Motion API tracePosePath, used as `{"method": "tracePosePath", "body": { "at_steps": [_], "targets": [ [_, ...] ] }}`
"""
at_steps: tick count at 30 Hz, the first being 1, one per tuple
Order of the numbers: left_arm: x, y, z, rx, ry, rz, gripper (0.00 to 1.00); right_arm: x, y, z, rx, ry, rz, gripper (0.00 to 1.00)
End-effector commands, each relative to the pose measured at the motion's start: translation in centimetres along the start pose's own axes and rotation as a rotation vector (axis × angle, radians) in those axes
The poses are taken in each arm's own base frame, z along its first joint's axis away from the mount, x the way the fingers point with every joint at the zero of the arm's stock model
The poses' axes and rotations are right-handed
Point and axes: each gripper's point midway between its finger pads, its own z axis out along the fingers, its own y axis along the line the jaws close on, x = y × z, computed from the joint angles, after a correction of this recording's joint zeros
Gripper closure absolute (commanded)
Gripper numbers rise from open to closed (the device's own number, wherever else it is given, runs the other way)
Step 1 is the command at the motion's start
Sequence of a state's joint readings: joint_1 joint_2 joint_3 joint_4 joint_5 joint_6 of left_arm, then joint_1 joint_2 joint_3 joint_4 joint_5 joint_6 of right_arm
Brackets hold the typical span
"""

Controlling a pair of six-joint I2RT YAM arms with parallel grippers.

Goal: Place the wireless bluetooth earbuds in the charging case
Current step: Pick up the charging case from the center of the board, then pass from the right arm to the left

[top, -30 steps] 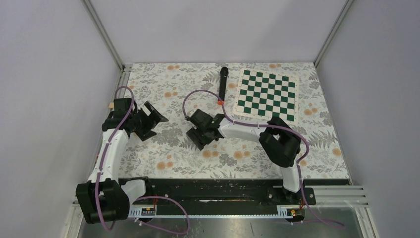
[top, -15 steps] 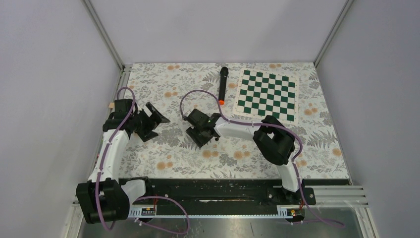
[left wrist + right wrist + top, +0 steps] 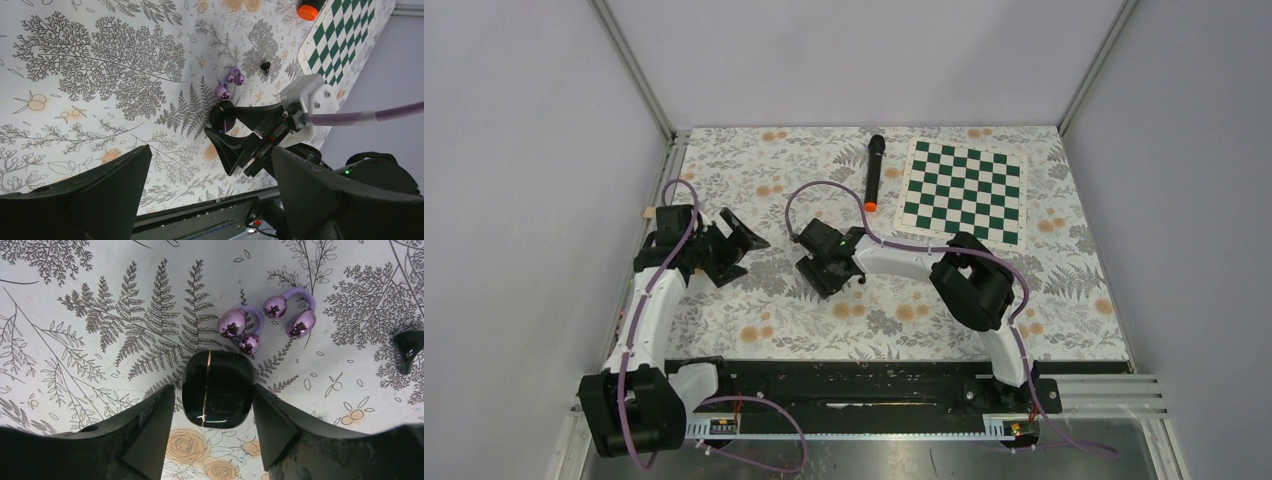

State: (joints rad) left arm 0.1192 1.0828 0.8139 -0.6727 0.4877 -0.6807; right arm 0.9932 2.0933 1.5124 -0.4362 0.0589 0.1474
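right claw (image 3: 215, 395): fingers apart, one on each side of the charging case; whether they press it cannot be told.
charging case (image 3: 217, 387): black with a gold seam, lid shut, lying on the floral cloth (image 3: 75, 315) between that claw's fingertips.
purple earbuds (image 3: 232, 322): two, on the cloth just ahead of the right claw's tips, the nearer one just beside the case, both outside it.
small black piece (image 3: 407, 350): off to the right.
left claw (image 3: 736, 250): spread wide, holding nothing, well apart from the case.
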Motion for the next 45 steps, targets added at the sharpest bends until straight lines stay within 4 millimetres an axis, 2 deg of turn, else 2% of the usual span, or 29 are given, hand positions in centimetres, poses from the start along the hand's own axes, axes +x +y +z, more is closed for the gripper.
{"method": "tracePosePath", "body": {
  "at_steps": [1, 6, 10, 14, 20, 24, 27, 34, 38, 45],
  "targets": [
    [-0.9, -1.5, -0.6, 0.087, -0.082, 0.018, 0.05, -0.2, 0.2, -0.2, 0.008, 0.003, 0.009, 0.37],
    [-1.2, -1.4, -0.8, 0.104, -0.136, 0.003, 0.04, 0.4, 0.0, -0.3, 0.014, 0.005, 0.012, 0.52],
    [-0.3, -1.8, -0.4, 0.126, -0.044, 0.038, 0.08, 0.2, 0.2, -1.5, -0.002, -0.018, 0.019, 0.55],
    [0.9, -2.0, 0.4, 0.17, 0.041, 0.045, 0.08, -0.9, 0.9, -4.1, -0.054, -0.091, 0.036, 0.55],
    [3.1, -4.1, 1.1, 0.328, 0.146, 0.087, 0.06, -2.6, 2.5, -8.2, -0.189, -0.225, 0.129, 0.55],
    [5.7, -5.2, 2.7, 0.36, 0.233, 0.129, 0.09, -3.8, 4.2, -10.4, -0.327, -0.281, 0.199, 0.55],
    [6.6, -6.0, 3.3, 0.386, 0.251, 0.125, 0.11, -4.5, 5.1, -11.7, -0.405, -0.32, 0.232, 0.54],
    [6.2, -7.4, 3.1, 0.448, 0.247, 0.1, 0.21, -4.8, 5.5, -12.6, -0.45, -0.338, 0.259, 0.54],
    [6.6, -7.3, 3.1, 0.453, 0.272, 0.095, 0.31, -5.0, 5.4, -12.6, -0.452, -0.336, 0.269, 0.54],
    [7.6, -6.6, 2.4, 0.441, 0.293, 0.111, 0.3, -5.4, 4.3, -12.4, -0.434, -0.34, 0.327, 0.55]
  ]
}}
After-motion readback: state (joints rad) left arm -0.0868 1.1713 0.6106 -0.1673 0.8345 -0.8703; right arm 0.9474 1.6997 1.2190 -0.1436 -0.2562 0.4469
